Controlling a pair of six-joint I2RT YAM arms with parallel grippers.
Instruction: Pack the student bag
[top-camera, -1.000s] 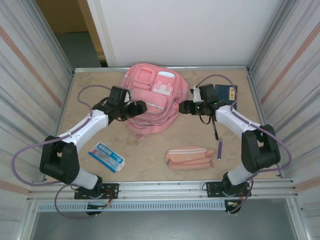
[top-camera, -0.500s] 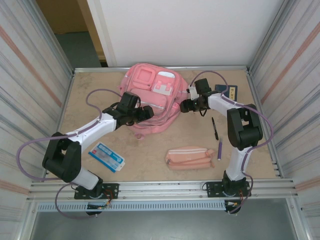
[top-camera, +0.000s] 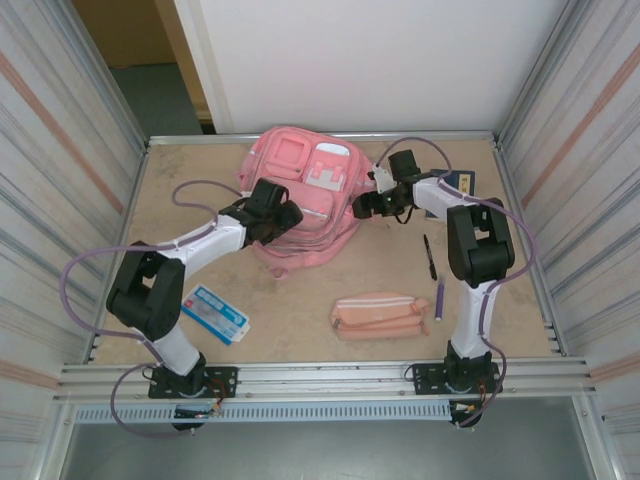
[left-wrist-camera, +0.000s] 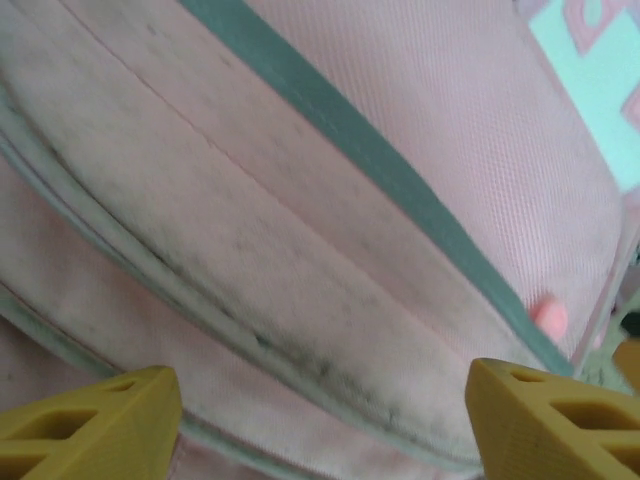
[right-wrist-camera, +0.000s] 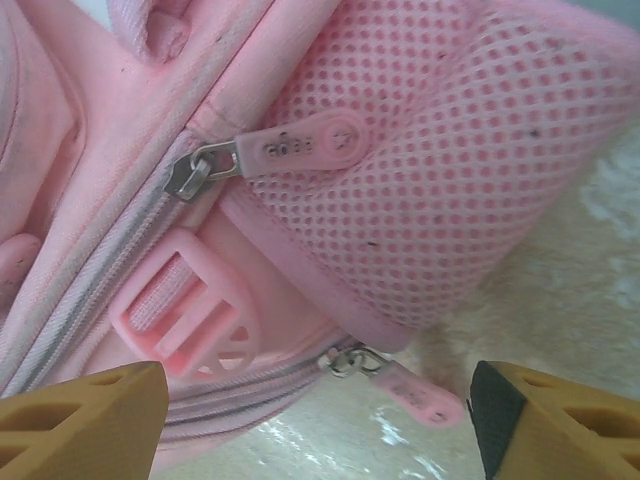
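The student bag (top-camera: 300, 185), a soft pink backpack with white trim, lies flat at the back middle of the table. My left gripper (top-camera: 291, 213) hovers over its left front, open, and its yellow fingertips (left-wrist-camera: 90, 420) stand wide over a zipped seam of the student bag (left-wrist-camera: 330, 200). My right gripper (top-camera: 361, 206) is at the bag's right side, open. Between its fingertips (right-wrist-camera: 560, 425) lies a small pink zipper pull (right-wrist-camera: 415, 392) on the table, below a mesh side pocket (right-wrist-camera: 450, 150) and a pink buckle (right-wrist-camera: 185, 320). Neither gripper holds anything.
A pink pencil pouch (top-camera: 380, 313) lies near the front middle. A blue-and-white packet (top-camera: 213, 313) is at the front left. A black pen (top-camera: 430, 257) and a purple pen (top-camera: 439, 300) lie on the right, and a dark blue book (top-camera: 455, 185) sits at the back right. Pale walls with metal rails enclose the table.
My left gripper slid right onto the bag's front and its jaws narrowed slightly. My right gripper moved back and left to the bag's side, and its jaws widened a little.
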